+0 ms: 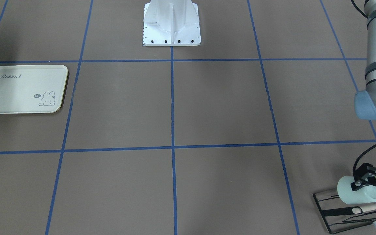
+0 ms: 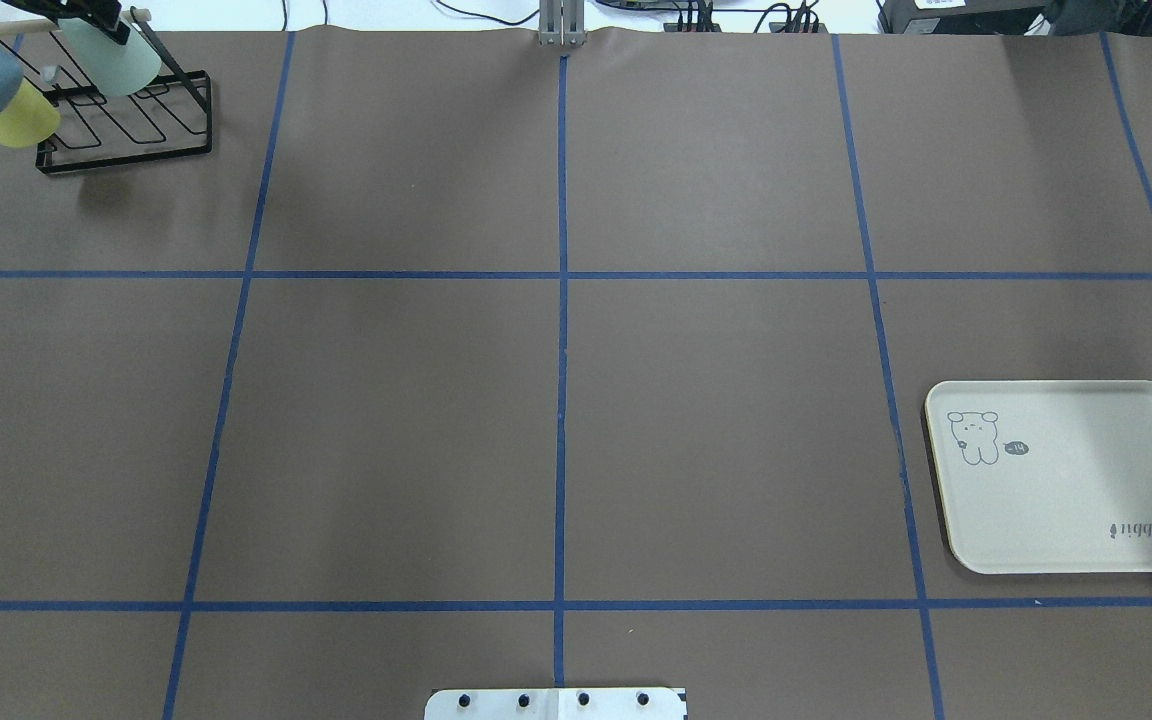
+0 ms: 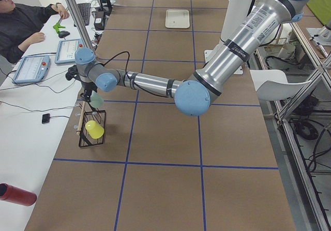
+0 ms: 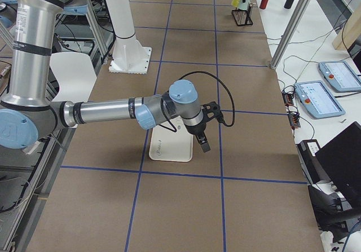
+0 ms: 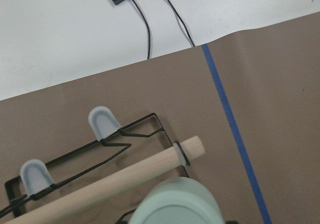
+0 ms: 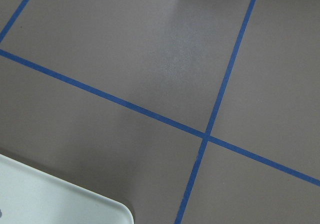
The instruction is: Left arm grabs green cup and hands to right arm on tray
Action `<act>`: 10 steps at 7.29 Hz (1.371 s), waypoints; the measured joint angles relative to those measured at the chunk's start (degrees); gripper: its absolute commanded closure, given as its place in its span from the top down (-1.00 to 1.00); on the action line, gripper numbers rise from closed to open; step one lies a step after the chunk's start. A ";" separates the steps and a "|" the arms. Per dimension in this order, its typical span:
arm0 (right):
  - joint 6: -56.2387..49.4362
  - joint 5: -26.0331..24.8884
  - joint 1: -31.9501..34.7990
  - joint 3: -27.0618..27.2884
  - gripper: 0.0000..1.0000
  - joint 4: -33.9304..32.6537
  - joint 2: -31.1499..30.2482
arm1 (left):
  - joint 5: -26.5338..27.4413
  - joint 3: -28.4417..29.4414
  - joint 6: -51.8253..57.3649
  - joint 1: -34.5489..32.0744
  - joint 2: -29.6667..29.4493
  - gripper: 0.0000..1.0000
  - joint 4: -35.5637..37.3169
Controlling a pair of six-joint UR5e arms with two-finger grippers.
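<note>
Pinching pale mint-green plastic tumbler (image 1: 354, 193) near its base, left gripper (image 1: 369, 181) holds it tilted over black wire rack (image 1: 338, 222), apparently to lift it clear. Cream rectangular Rabbit tray (image 1: 11, 101) lies well apart. Right gripper (image 4: 202, 141) hovers beside it, presumably for the hand-over; its fingers are spread.

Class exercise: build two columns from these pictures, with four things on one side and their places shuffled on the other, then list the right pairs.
1 green cup
2 yellow cup
3 tray
4 wooden rod

A flat on the table
B gripped by the left gripper
C passing through a loop of the wire rack
D sitting on the wire rack, ungripped

Pairs: 1-B, 2-D, 3-A, 4-C
</note>
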 measured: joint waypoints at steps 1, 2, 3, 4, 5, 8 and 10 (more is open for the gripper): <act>0.02 0.01 0.00 0.00 1.00 0.00 0.16 | -0.68 -1.52 -0.02 -1.21 0.57 -0.96 0.37; 0.05 0.02 0.00 0.00 1.00 0.00 0.39 | -1.38 -3.57 -0.06 -2.46 1.04 -0.96 1.74; 0.08 0.02 0.00 0.00 1.00 0.00 0.50 | -2.16 -6.13 -0.12 -3.52 1.48 -0.96 3.85; 0.08 0.16 0.00 0.01 1.00 0.00 0.53 | -2.69 -8.78 -0.54 -4.02 2.03 -0.96 5.77; 0.46 1.11 0.00 0.08 1.00 0.00 0.70 | -2.96 -10.61 -2.67 -3.94 2.30 -0.96 6.54; 12.06 6.60 -0.12 0.54 1.00 3.07 3.47 | -3.15 -17.72 -18.80 -0.57 2.42 -0.96 5.09; 24.89 10.94 -0.23 0.46 1.00 11.17 4.16 | -3.38 -25.25 -32.65 2.42 2.53 -0.96 4.84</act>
